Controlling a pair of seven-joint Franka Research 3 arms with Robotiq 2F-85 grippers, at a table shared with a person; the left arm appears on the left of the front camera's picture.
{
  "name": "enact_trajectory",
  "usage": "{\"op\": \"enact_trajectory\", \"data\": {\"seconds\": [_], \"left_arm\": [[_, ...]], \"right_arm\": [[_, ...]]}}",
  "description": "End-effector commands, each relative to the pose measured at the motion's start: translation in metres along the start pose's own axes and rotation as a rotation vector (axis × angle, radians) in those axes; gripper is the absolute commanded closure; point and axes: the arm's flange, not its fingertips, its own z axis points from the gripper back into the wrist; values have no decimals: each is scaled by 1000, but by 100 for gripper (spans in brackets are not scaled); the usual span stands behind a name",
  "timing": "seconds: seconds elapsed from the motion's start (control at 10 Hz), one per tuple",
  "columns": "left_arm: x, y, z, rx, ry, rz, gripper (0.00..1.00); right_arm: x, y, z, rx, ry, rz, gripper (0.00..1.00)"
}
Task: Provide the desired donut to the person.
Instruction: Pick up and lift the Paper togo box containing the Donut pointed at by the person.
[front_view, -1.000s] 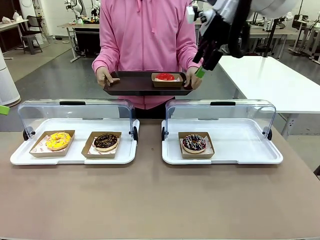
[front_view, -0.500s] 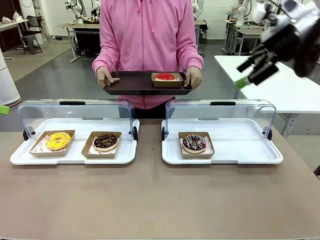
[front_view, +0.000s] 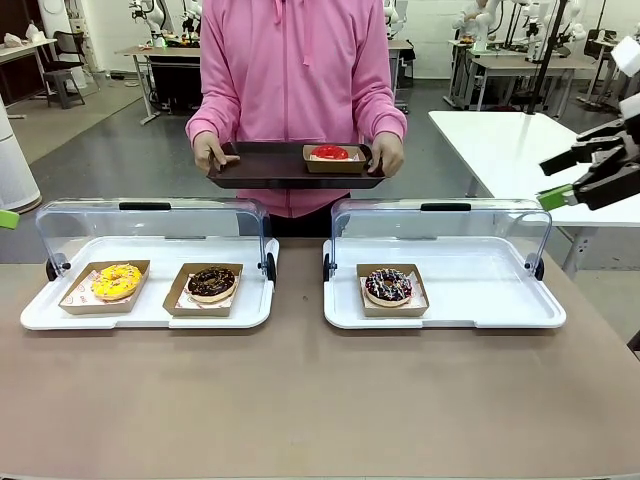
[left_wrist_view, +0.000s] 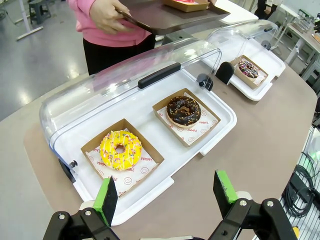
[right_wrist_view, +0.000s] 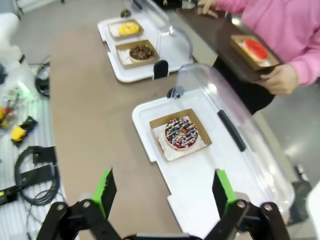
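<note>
The person (front_view: 295, 70) in a pink hoodie holds a dark tray (front_view: 260, 172) across the table. On it a red-glazed donut (front_view: 330, 154) lies in a cardboard box. My right gripper (front_view: 548, 182) hangs open and empty at the far right, away from the tray; in its wrist view the right gripper (right_wrist_view: 162, 190) looks down on a sprinkled chocolate donut (right_wrist_view: 181, 132). My left gripper (left_wrist_view: 167, 192) is open and empty, above the near edge of the case with the yellow donut (left_wrist_view: 120, 149) and the chocolate donut (left_wrist_view: 183, 110).
Two white display cases (front_view: 146, 315) (front_view: 445, 318) stand side by side with their clear lids (front_view: 150, 228) raised at the back. A white table (front_view: 530, 160) stands at the right. Bare brown tabletop (front_view: 300, 400) lies in front of the cases.
My right arm has swung from beside the person's tray out to the far right, its gripper open and empty throughout. The red donut stays on the tray.
</note>
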Motion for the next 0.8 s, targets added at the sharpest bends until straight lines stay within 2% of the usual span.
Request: {"op": "enact_trajectory", "data": {"seconds": [0.0, 0.3, 0.6, 0.7], "left_arm": [[-3, 4, 0, -11, -12, -22, 0], [-3, 4, 0, -11, -12, -22, 0], [-3, 4, 0, -11, -12, -22, 0], [-3, 4, 0, -11, -12, -22, 0]], "right_arm": [[-13, -12, 7, 45, -13, 19, 0], [-36, -25, 12, 60, -30, -14, 0], [-39, -24, 13, -9, 26, -69, 0], [-42, -21, 16, -34, 16, -81, 0]]}}
